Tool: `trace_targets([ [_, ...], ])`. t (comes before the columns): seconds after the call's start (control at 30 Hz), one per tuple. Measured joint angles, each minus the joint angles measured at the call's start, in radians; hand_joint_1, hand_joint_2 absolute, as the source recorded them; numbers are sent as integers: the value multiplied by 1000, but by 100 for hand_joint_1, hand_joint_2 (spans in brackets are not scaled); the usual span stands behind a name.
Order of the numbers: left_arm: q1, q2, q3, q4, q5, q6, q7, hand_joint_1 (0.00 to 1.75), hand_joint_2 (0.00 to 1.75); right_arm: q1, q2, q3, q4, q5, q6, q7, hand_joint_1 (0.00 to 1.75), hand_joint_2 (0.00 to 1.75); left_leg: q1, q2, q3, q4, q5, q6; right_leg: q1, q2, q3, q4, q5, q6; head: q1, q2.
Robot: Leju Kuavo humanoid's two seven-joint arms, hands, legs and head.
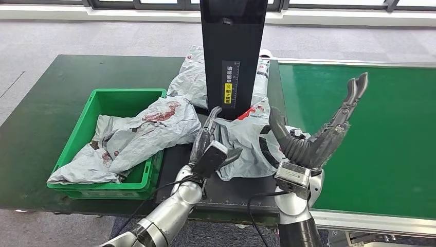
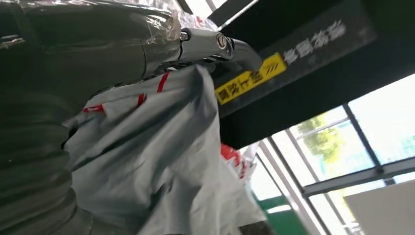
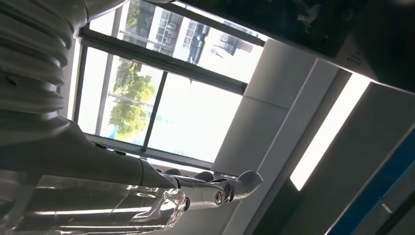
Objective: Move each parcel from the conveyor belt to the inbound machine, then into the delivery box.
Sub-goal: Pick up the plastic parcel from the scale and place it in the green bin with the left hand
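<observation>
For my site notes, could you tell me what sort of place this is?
Probably a parcel-sorting test cell in an office-like room: a green conveyor belt, a black scanner column over grey mailer bags, and a green bin holding more bags, with large windows.

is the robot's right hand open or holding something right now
Open. The right hand is raised over the green conveyor belt with its fingers spread and nothing between them; the right wrist view shows only fingers against windows.
</observation>
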Motion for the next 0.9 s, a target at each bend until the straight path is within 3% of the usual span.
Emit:
trace_targets([
  [0.27, -54, -2, -57, 128, 9, 4, 15, 0, 175, -1, 0, 10, -9, 0, 0, 0, 0, 175, 0, 0, 0, 0, 0, 0, 0, 0, 0, 0, 0, 0, 0, 0],
  [0.4, -70, -2, -82, 162, -1, 27, 62, 0, 175, -1, 0, 16, -19, 0, 0, 0, 0, 175, 0, 0, 0, 0, 0, 0, 0, 0, 0, 0, 0, 0, 0, 0],
  [0.47, -81, -2, -123, 194, -76, 86, 163, 0, 175, 0, 0, 24, -32, 1, 0, 0, 0, 175, 0, 0, 0, 0, 0, 0, 0, 0, 0, 0, 0, 0, 0, 0],
  [0.53, -91, -3, -185, 228, -228, 149, 328, 3, 175, -1, 0, 34, -44, 1, 0, 0, 0, 175, 0, 0, 0, 0, 0, 0, 0, 0, 0, 0, 0, 0, 0, 0],
  [0.67, -99, -3, -329, 285, -529, 154, 627, 172, 175, 0, -1, 45, -62, -2, 0, 0, 0, 175, 0, 0, 0, 0, 0, 0, 0, 0, 0, 0, 0, 0, 0, 0],
  [0.77, -102, -3, -433, 311, -640, 126, 748, 175, 175, 1, -3, 50, -77, -6, 0, 0, 0, 175, 0, 0, 0, 0, 0, 0, 0, 0, 0, 0, 0, 0, 0, 0],
  [0.9, -114, -3, -521, 331, -692, 118, 804, 175, 175, 2, -4, 53, -89, -6, 0, 0, 0, 175, 0, -1, 0, 0, 0, 0, 0, 0, 0, 0, 0, 0, 0, 0],
])
